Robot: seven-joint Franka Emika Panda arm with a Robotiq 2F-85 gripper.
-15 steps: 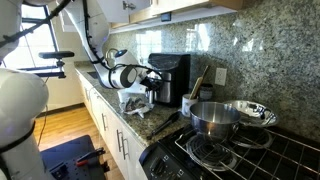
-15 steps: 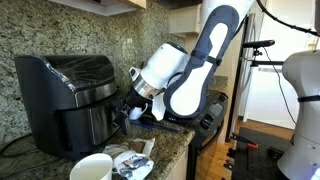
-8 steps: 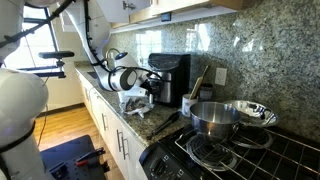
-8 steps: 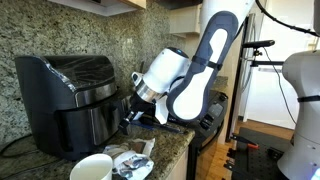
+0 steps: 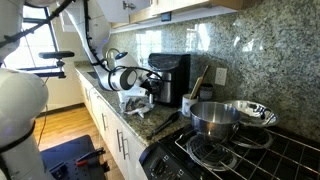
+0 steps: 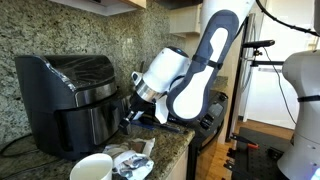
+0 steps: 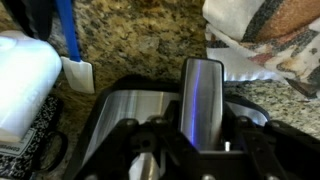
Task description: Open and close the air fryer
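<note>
Air fryer (image 6: 65,100), tall, boxy and glossy black with silvery trim, stands on the speckled granite surface (image 6: 172,148) against the stone backsplash; white robot arm (image 6: 205,60) reaches to its front; shiny steel pot (image 5: 212,117) sits on the stove, apart from it; white mug (image 6: 92,168) stands near its base; end effector (image 6: 128,112) is clamped on the silvery drawer handle (image 7: 202,95).

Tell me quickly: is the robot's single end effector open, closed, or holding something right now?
End effector: closed on the silvery front handle of the tall, glossy black air fryer.
</note>
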